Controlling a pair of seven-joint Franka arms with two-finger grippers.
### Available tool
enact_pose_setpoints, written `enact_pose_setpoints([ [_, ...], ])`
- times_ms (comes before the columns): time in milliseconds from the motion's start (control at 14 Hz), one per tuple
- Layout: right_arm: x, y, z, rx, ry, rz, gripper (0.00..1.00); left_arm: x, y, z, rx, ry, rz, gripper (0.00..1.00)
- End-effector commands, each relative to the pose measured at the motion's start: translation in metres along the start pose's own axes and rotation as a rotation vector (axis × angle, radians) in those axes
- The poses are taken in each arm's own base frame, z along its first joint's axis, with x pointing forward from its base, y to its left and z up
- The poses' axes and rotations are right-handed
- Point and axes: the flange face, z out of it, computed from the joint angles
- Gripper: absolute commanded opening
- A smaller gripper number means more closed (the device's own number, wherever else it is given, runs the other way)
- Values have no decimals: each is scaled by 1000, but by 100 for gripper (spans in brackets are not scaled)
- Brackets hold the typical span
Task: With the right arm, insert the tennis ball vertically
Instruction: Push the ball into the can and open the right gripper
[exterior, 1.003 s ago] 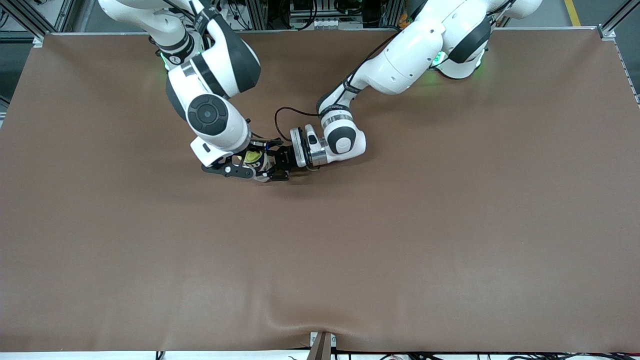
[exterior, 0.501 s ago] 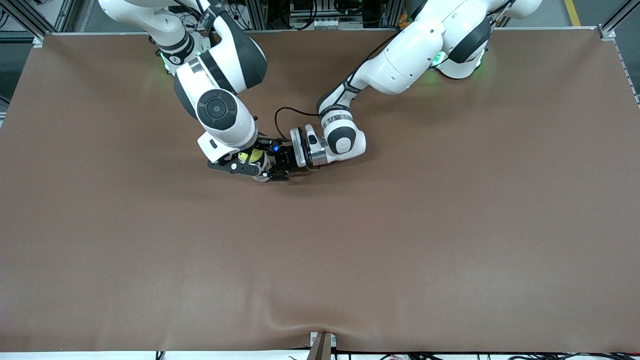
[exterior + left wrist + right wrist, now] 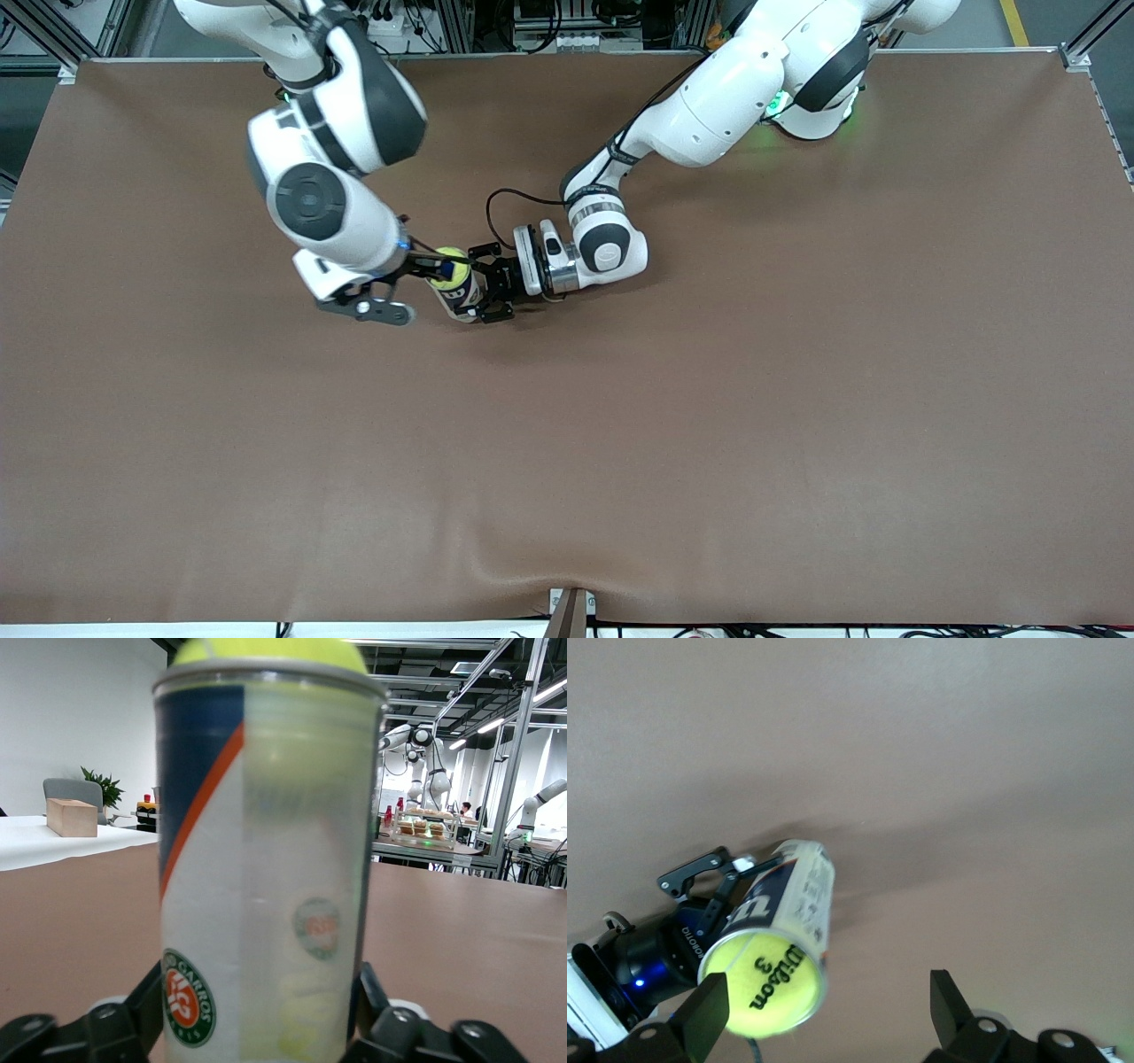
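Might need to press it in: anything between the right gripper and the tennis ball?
Nothing visible. The tennis ball sits in the can's mouth; the right gripper, open, hangs just beside it. The left gripper flanks the can lower down.

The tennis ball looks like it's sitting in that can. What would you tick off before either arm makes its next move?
1. Tennis ball seated in the mouth of the can: ok.
2. Can standing upright on the table: ok.
3. Right gripper open and clear of the ball: ok.
4. Left gripper at the can's middle, fingers either side: ok.
5. Left fingers gripping or just released: cannot tell.
6. Ball pushed fully down: cannot tell.
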Motion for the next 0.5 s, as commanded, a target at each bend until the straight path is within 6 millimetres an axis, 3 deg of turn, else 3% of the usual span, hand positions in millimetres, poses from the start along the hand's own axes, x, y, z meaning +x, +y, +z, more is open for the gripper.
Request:
enact_pose_setpoints([
  [0, 7, 33, -20, 25, -4, -41, 100, -2, 9, -2, 44, -9, 245, 100],
  [215, 17, 58, -31, 36, -1, -61, 100, -4, 11, -3, 43, -13, 239, 100],
  [430, 35, 99, -37, 52, 3, -114, 100, -4, 16, -9, 38, -24, 225, 100],
])
